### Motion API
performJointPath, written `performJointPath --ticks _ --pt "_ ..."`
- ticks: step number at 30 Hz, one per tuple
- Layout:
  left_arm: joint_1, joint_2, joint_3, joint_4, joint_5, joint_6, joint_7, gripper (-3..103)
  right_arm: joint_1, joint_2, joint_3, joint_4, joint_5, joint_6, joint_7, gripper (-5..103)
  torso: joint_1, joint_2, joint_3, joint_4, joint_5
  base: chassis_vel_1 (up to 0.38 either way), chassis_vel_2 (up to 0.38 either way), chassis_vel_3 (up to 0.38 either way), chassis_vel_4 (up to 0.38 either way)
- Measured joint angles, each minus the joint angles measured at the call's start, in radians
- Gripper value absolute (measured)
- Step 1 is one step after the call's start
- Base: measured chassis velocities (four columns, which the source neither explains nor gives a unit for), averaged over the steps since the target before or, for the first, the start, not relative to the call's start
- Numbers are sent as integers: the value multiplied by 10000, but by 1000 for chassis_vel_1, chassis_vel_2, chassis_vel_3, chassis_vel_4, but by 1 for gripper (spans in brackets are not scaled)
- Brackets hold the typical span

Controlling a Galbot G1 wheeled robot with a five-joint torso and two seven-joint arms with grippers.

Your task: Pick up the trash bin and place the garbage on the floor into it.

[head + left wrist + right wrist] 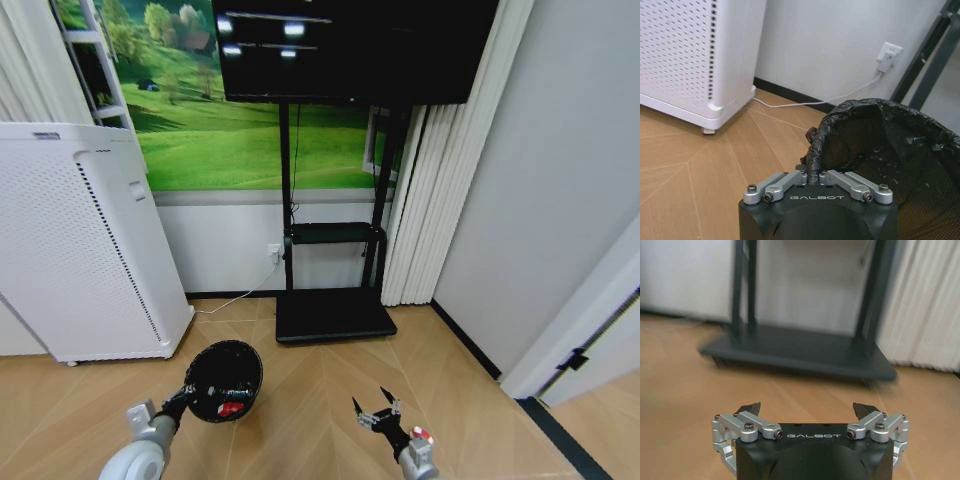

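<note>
I see my left gripper (186,393) pinching the crinkled black liner rim of one round trash bin (225,380) at lower left, one red piece (232,408) inside, right gripper (375,410) spread empty at lower centre

I see the trash bin (224,380) near left, clamped at its rim by my left gripper (186,396); a piece of garbage (232,408) lies inside. Right gripper (372,410) hangs near right, spread. Appliance (85,245) far left, TV stand (335,315) behind.
</note>
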Motion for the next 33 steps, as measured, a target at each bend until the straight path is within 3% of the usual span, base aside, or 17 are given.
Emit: performJointPath --ticks 2,10,18,32,33 --pt "193 -51 -413 -27 -64 23 32 4 421 -184 92 -1038 -291 -84 67 100 0 0 0 3 -3 30 53 -32 -33" --pt "394 -122 -874 -27 -125 23 148 4 699 -630 337 -2060 -482 -170 -24 100 0 -2 0 3 -7 43 57 -32 -44" --pt "392 -292 -995 74 -144 -9 325 4 1397 -1258 534 -4161 -619 -570 -929 100 0 -1 -1 -5 -4 0 0 0 0" --pt "941 -355 -1365 -29 -93 -74 455 4 3183 -1138 -28 -6578 -1441 -604 -1969 102 0 -1 0 -1 -5 0 0 0 0" --pt "1007 -380 -1418 -29 -80 -112 555 4 3371 -1068 -68 -6842 -1494 -597 -1974 98 0 -1 0 4 1 0 0 0 0"
